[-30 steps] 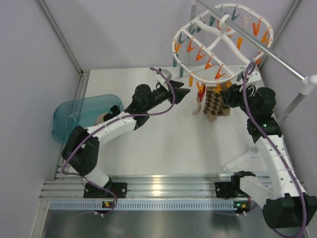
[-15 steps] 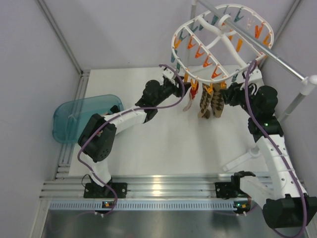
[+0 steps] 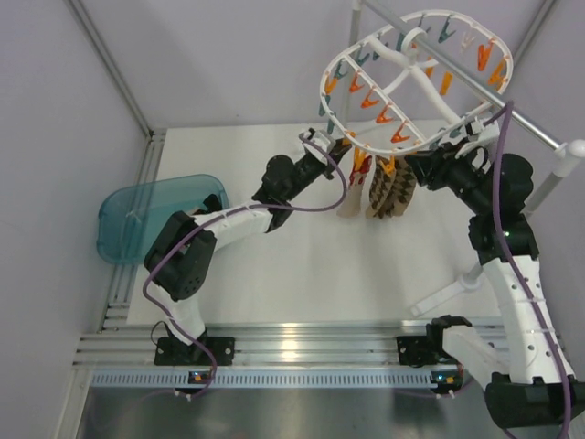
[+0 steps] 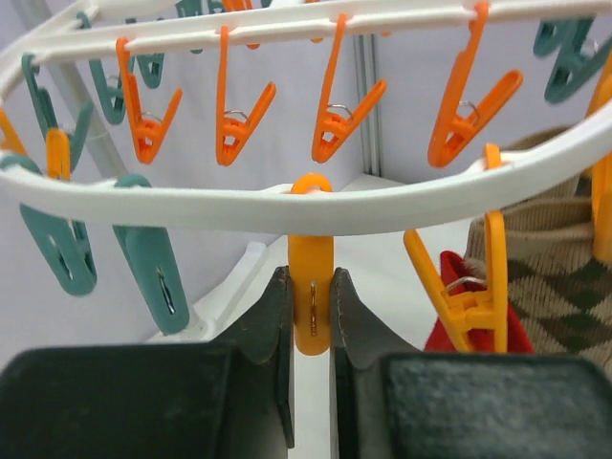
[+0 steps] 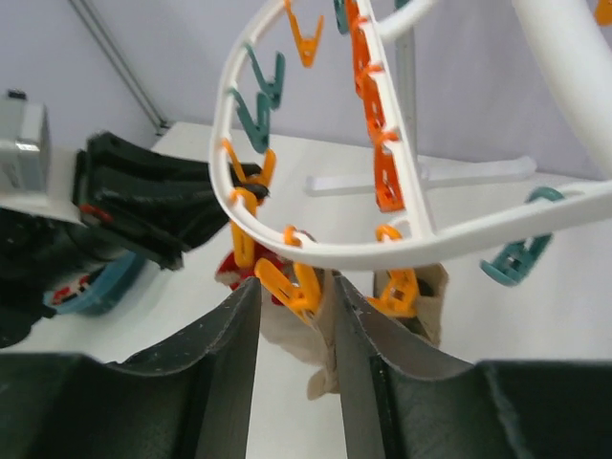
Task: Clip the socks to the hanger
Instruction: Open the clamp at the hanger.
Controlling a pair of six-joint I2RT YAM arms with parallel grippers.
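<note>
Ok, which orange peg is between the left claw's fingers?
The orange peg hanging straight down from the hanger, inside the left claw; its right neighbour overlaps the red sock.

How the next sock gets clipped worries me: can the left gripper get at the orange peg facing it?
Probably yes: the left gripper has a finger on each side of the orange peg under the hanger rim, seemingly touching both sides, with nothing in between.

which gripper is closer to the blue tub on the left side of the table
Left. The left gripper pinches an orange peg on the hanger rim, on the side toward the tub; the right gripper sits farther right along it.
</note>
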